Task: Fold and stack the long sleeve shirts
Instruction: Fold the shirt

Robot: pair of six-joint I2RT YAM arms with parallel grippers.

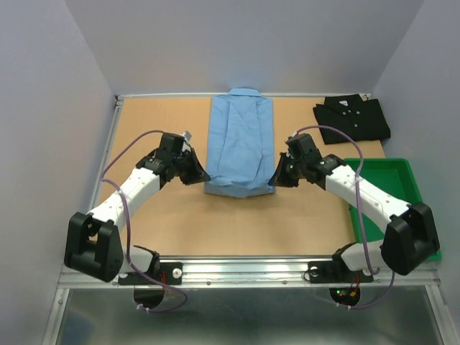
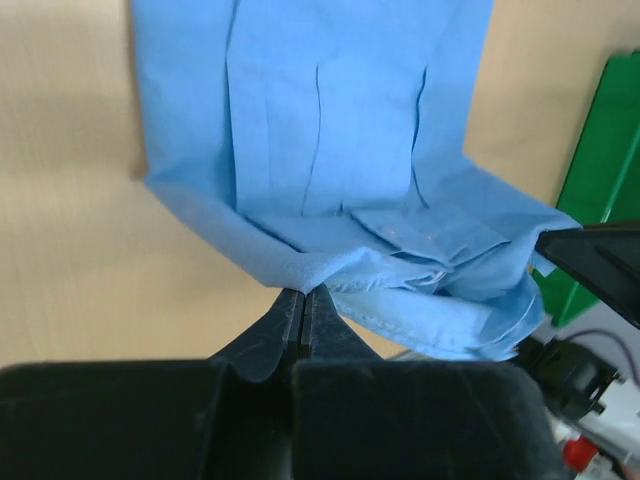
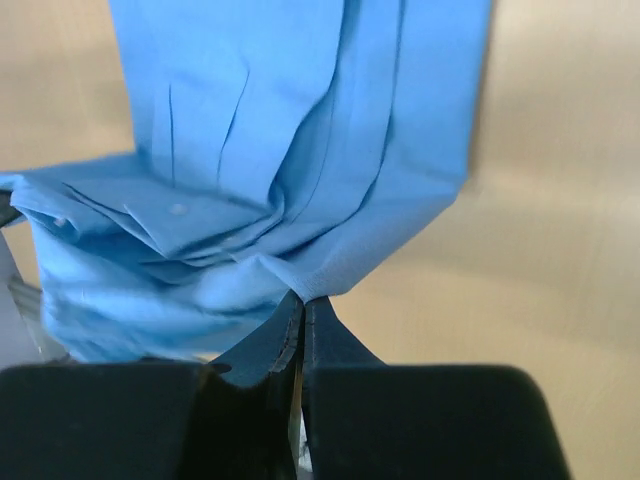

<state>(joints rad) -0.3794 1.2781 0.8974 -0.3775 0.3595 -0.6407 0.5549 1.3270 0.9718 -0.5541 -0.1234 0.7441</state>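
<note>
Lying lengthwise down the middle of the table (image 1: 158,122), the light blue shirt (image 1: 241,140) was a long, narrow rectangle of thin woven cloth, collar at the far edge and hem nearest the arms. Its upper part was smooth with a few long soft creases, and the near end was bunched into layered folds, where a buttoned cuff showed in both wrist views. The left gripper (image 2: 303,297) had its two black tapered fingers pressed together, pinching the near left corner of the hem, and the cloth rose to a small peak at the tips. The right gripper (image 3: 303,300) was likewise closed tight on the near right corner, the fabric drawn to a point between its fingers. The black shirt (image 1: 352,118) sat folded into a compact, slightly skewed square at the far right corner of the table, collar up, small white buttons showing, well apart from the blue one. A green plastic tray (image 1: 392,176) with a raised rim lay along the right edge, nearer than the black shirt, with the right arm's white forearm crossing over part of it. The tabletop was pale matt wood-grain board in a metal frame, with plain grey walls around it
</note>
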